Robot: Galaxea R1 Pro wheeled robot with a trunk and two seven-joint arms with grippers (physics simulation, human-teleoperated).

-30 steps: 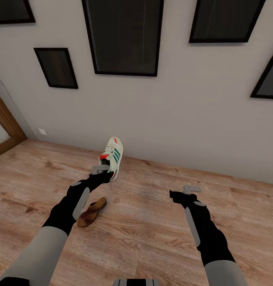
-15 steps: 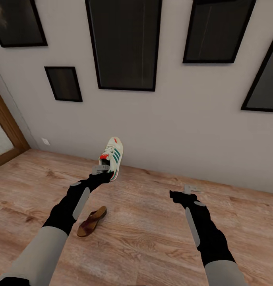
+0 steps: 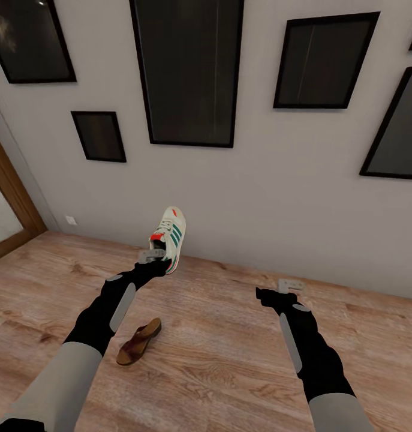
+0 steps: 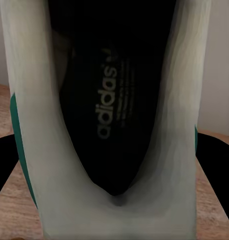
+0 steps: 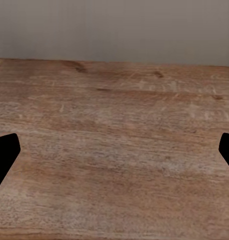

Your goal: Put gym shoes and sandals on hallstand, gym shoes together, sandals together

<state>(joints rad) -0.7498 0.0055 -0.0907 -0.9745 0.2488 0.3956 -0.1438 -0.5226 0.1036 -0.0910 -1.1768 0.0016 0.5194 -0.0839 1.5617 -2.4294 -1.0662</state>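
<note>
My left gripper [image 3: 158, 255] is shut on a cream-white gym shoe [image 3: 170, 237] with green stripes and a red-orange tongue, held in the air above the corridor floor [image 3: 217, 360]. Up close in the left wrist view, the shoe's dark inside [image 4: 112, 100] sits between its pale walls. One dark brown sandal [image 3: 138, 342] lies on the planks below my left forearm. My right gripper [image 3: 288, 287] hangs open over bare floor [image 5: 114, 150], its two fingertips [image 5: 4, 150] wide apart. The hallstand is out of view.
A pale wall [image 3: 265, 204] with several black-framed pictures [image 3: 188, 72] stands straight ahead, close behind both grippers. A wood door frame [image 3: 11, 192] shows at the left edge. Wood floor stretches to the right.
The head view has tilted up and shifted: pictures and floor edge sit lower in frame. Both arms and the held shoe keep their places in the picture. The sandal lies slightly lower.
</note>
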